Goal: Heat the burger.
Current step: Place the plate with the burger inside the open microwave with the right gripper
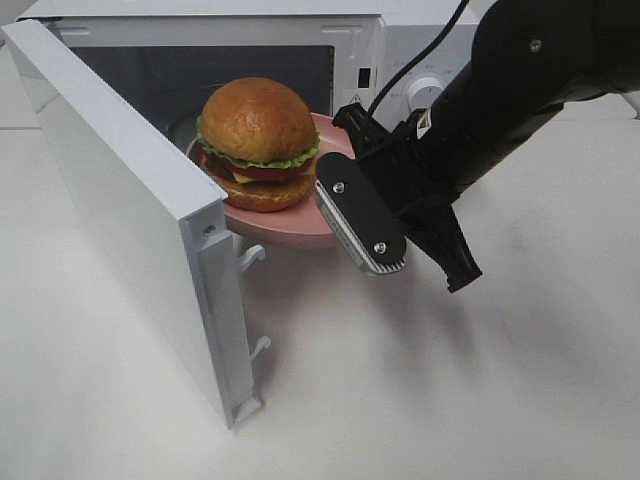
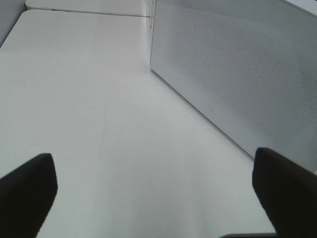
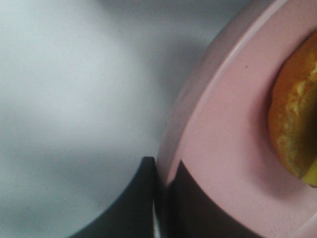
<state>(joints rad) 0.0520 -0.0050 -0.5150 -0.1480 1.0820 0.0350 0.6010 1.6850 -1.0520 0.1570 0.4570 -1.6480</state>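
The burger [image 1: 258, 140], with a glossy brown bun, green lettuce and red and yellow layers, sits on a round pink plate [image 1: 300, 228] at the mouth of the open microwave [image 1: 400, 40]. My right gripper [image 1: 345, 135] is shut on the plate's right rim and holds it level, partly inside the opening. In the right wrist view the gripper [image 3: 161, 171] pinches the plate's rim [image 3: 223, 148], with the burger's [image 3: 297, 114] edge just beyond. My left gripper [image 2: 156, 193] is open over bare table, empty, and is out of the exterior high view.
The microwave door [image 1: 130, 220] is swung wide open toward the front left, and its latch hooks [image 1: 255, 255] stick out. Its dotted panel [image 2: 237, 74] stands close beside the left gripper. A white table [image 1: 450, 400] lies all around.
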